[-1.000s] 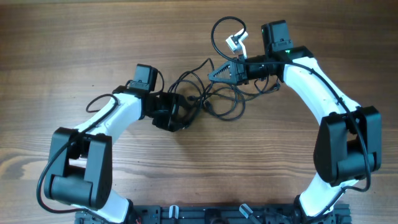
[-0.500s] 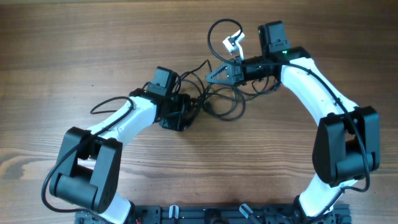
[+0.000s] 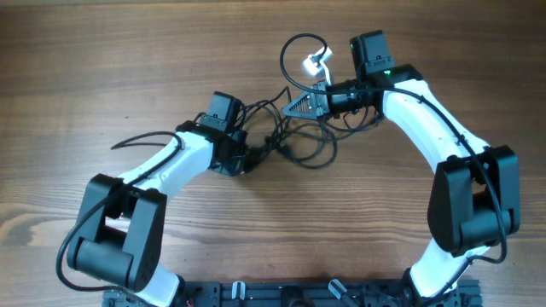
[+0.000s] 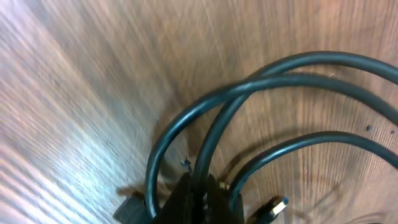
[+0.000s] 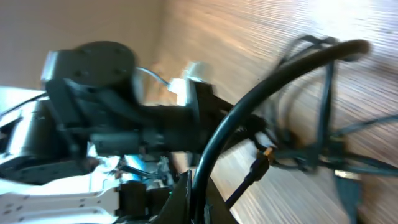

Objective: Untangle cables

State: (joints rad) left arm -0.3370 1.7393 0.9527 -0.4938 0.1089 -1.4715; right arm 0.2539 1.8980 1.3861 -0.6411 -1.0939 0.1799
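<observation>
Overhead: cables (image 3: 300,147) lie as a loose black tangle mid-table (image 3: 85,51), between the two arms. Left gripper (image 3: 248,159) is at the tangle's left edge, jaws closed on a strand. Right gripper (image 3: 292,106) is at the upper right edge, jaws closed on a strand that runs down into the tangle; any print there is too small to read. Left wrist: left gripper (image 4: 198,198) pinched shut on one strand, two more arcs beside it over the wood; gold-tipped plug (image 4: 273,208) just right of the fingers. Right wrist: right gripper (image 5: 193,193) clamped on a strand rising up and right; gold-tipped plug (image 5: 264,152) in the tangle behind; left arm (image 5: 93,93) beyond, blurred.
</observation>
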